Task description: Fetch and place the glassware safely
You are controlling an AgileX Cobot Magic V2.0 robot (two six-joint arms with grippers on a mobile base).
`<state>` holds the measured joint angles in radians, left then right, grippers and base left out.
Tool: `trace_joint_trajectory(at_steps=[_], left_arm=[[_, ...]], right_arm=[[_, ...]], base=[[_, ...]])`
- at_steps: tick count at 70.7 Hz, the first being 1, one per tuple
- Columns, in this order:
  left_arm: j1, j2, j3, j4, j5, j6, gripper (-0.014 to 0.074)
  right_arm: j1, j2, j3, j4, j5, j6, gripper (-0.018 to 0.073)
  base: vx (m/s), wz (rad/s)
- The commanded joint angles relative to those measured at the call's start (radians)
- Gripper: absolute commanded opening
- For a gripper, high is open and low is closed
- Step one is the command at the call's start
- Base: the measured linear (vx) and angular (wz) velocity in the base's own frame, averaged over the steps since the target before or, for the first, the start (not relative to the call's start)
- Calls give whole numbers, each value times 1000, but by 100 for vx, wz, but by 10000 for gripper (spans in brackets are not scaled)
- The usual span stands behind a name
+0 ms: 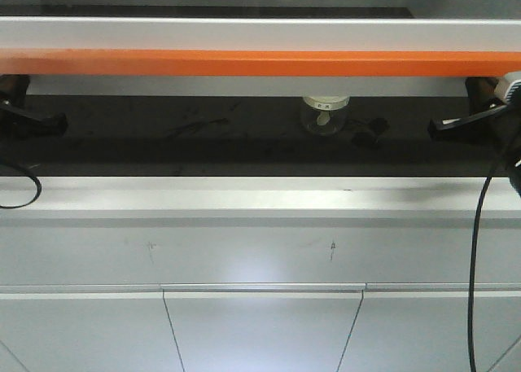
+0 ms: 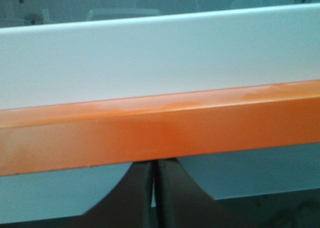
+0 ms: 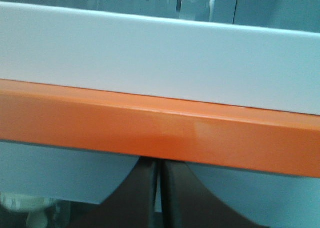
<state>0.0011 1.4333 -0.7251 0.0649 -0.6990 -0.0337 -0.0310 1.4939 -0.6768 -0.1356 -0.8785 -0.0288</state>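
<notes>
Front view: the glass jar with its cream lid stands on the black worktop, right of centre, below the orange bar. A small dark patch lies just to its right. The left gripper sits at the left edge and the right gripper at the right edge, both well apart from the jar.

Left wrist view: its dark fingers are pressed together, holding nothing.

Right wrist view: its fingers are likewise closed and empty.
</notes>
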Motion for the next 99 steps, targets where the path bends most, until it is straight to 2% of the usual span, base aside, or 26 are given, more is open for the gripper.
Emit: trace_joint_trajectory(at_steps=[1, 20, 34, 63, 75, 89, 99], left_arm=[[-6, -76, -105, -6, -132, -3, -7], [-6, -126, -192, -6, -39, -3, -7], [-6, -164, -195, -6, -32, -3, -7], [-6, -226, -195, -6, 69, -4, -7], [-6, -294, -195, -6, 169, -4, -7], [-6, -391, -195, -6, 347, -4, -7], [-6, -456, -195, -6, 469, -11, -7]], right_arm=[[-4, -71, -77, -2, -75, -7, -1], [-4, -133, -163, -3, 50, -7, -1], [-4, -169, -166, -3, 59, -7, -1], [-4, -195, -163, -3, 136, 14, -1], [-4, -249, -163, -3, 243, 48, -1], [-4, -342, -163, -4, 435, 48, -1], [-4, -412, -163, -3, 523, 48, -1]], base=[[0, 0], [0, 0], [0, 0], [0, 0], [0, 0], [0, 0], [0, 0]])
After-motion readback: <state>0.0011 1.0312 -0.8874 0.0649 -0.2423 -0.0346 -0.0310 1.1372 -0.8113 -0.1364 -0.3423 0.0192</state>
